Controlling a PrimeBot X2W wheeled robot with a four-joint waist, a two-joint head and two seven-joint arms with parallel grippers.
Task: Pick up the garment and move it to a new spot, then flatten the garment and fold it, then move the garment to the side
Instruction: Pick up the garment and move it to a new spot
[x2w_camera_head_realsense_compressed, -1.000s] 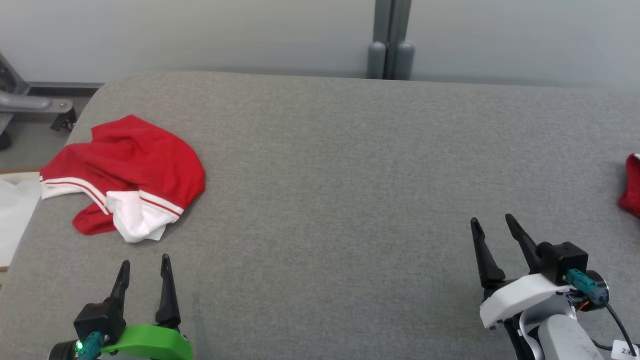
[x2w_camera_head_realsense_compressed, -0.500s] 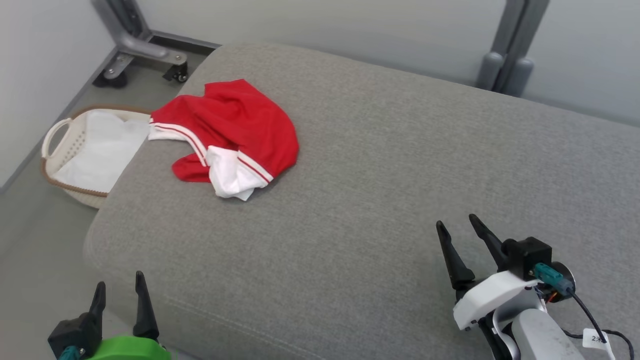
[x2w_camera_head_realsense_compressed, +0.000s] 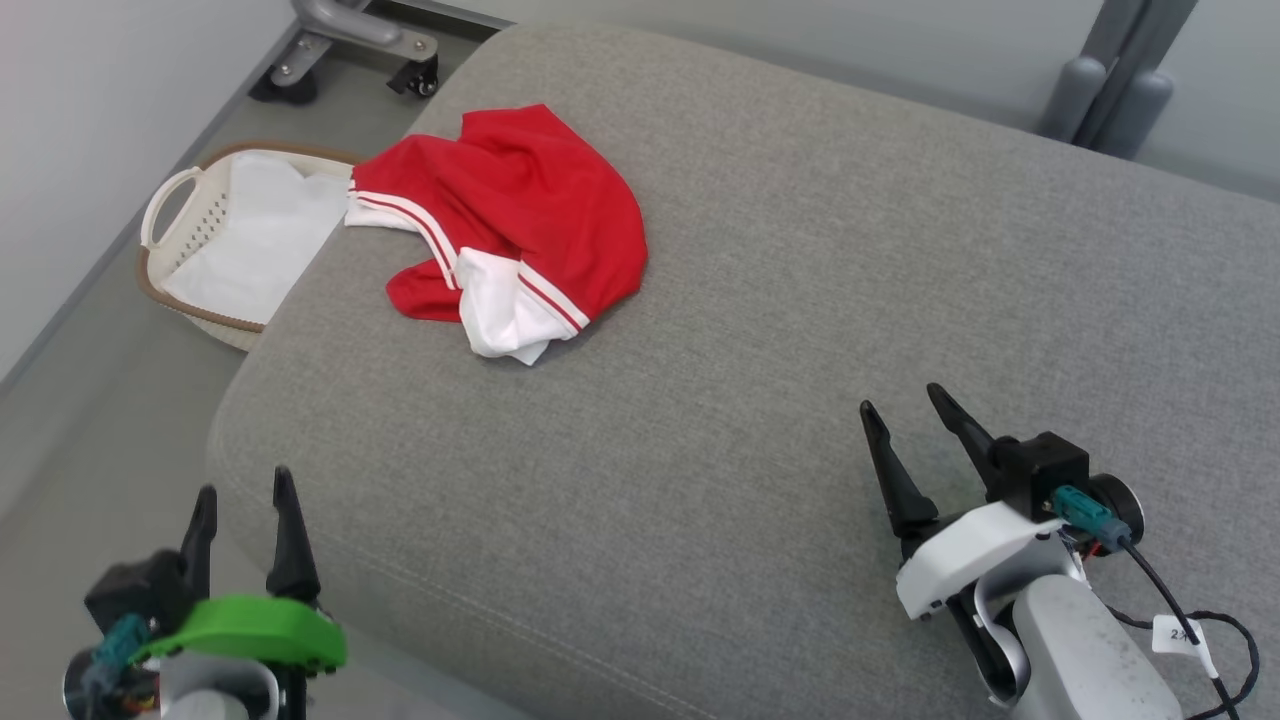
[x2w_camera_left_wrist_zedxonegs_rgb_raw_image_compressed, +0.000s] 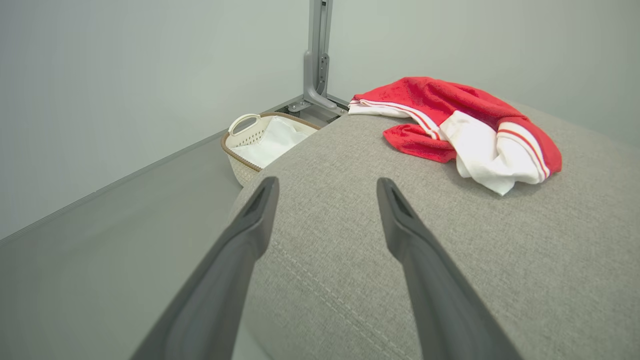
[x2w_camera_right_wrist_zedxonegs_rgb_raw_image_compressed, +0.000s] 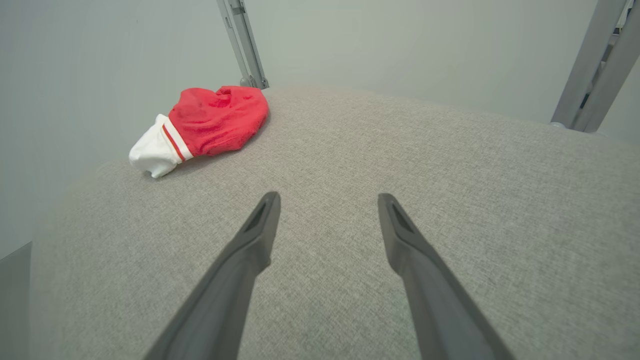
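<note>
A crumpled red garment (x2w_camera_head_realsense_compressed: 510, 215) with white, red-striped trim lies near the far left corner of the grey cushioned surface (x2w_camera_head_realsense_compressed: 800, 300). It also lies ahead in the left wrist view as the garment (x2w_camera_left_wrist_zedxonegs_rgb_raw_image_compressed: 460, 125) and far off to the left in the right wrist view as the garment (x2w_camera_right_wrist_zedxonegs_rgb_raw_image_compressed: 210, 122). My left gripper (x2w_camera_head_realsense_compressed: 245, 495) hangs open off the near left corner of the surface, well short of the garment. My right gripper (x2w_camera_head_realsense_compressed: 905, 415) is open over the near right part of the surface, far from the garment. Nothing is between either pair of fingers.
A white basket (x2w_camera_head_realsense_compressed: 190, 215) with white cloth in it stands on the floor beside the surface's left edge, also in the left wrist view as the basket (x2w_camera_left_wrist_zedxonegs_rgb_raw_image_compressed: 240, 145). A grey wheeled frame (x2w_camera_head_realsense_compressed: 350, 45) stands behind it. Grey posts (x2w_camera_head_realsense_compressed: 1110, 95) rise at the far right.
The head camera has turned left, so the garment now sits nearer mid-view and the basket has come into sight. Both grippers stay open; the garment lies as before.
</note>
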